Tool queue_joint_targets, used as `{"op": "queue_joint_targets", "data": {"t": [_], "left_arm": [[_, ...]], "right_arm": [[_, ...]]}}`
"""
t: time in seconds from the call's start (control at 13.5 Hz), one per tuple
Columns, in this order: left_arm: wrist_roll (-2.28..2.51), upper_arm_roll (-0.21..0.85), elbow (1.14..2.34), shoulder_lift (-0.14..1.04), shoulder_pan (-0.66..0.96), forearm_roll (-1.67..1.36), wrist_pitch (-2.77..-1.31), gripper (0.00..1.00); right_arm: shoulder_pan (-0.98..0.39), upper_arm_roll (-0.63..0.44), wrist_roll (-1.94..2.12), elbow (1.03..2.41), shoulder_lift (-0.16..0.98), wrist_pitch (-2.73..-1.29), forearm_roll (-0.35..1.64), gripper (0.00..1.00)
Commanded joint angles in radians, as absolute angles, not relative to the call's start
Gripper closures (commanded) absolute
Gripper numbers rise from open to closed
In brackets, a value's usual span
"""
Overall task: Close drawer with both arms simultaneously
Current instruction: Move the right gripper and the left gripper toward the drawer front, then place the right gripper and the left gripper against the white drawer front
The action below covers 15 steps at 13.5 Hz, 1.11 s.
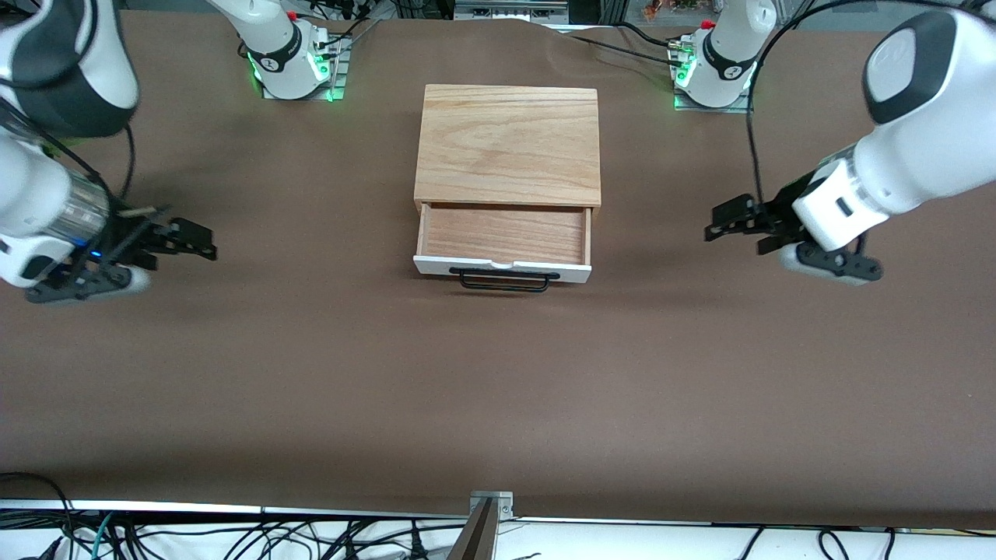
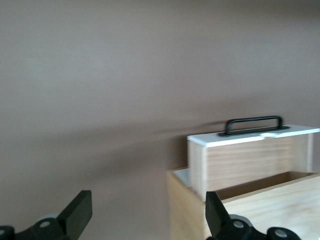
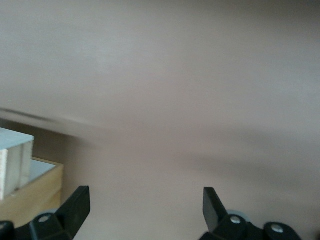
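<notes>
The drawer (image 1: 504,233) stands pulled out of the oak-coloured box (image 1: 510,144) toward the front camera, with its white front panel (image 1: 502,269) and black bar handle (image 1: 504,280) showing. My left gripper (image 1: 735,233) is open and empty, beside the drawer toward the left arm's end of the table. Its wrist view shows open fingers (image 2: 80,210), the drawer's side (image 2: 250,165) and handle (image 2: 252,122). My right gripper (image 1: 183,253) is open and empty toward the right arm's end. Its wrist view shows open fingers (image 3: 77,205) and a corner of the drawer (image 3: 12,155).
A brown cloth (image 1: 498,389) covers the table. The two green-lit arm bases (image 1: 292,66) (image 1: 712,74) stand along the edge farthest from the front camera. Cables hang below the near edge (image 1: 233,537).
</notes>
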State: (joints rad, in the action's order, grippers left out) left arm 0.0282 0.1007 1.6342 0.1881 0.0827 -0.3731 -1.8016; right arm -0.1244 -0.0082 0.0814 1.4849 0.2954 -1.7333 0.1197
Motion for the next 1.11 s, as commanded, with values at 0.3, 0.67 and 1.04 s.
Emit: {"op": "queue_joint_targets", "data": {"t": [0.3,0.67,1.04], "left_arm": [[0.032,0.178,1.628,0.385,0.155,-0.593,-2.106,0.00],[0.011,0.193,1.626,0.512,0.235,-0.710,-2.206,0.00],[0.011,0.218,1.628,0.574,0.249,-0.771,-2.210,0.00]], "right_arm": [[-0.277,-0.011,0.071,1.474,0.481,-1.957,0.360,0.00],[-0.386,-0.011,0.066,1.473,0.575,-2.110,0.379,0.00],[-0.463,-0.011,0.074,1.473,0.629,-2.174,0.429,0.00]]}}
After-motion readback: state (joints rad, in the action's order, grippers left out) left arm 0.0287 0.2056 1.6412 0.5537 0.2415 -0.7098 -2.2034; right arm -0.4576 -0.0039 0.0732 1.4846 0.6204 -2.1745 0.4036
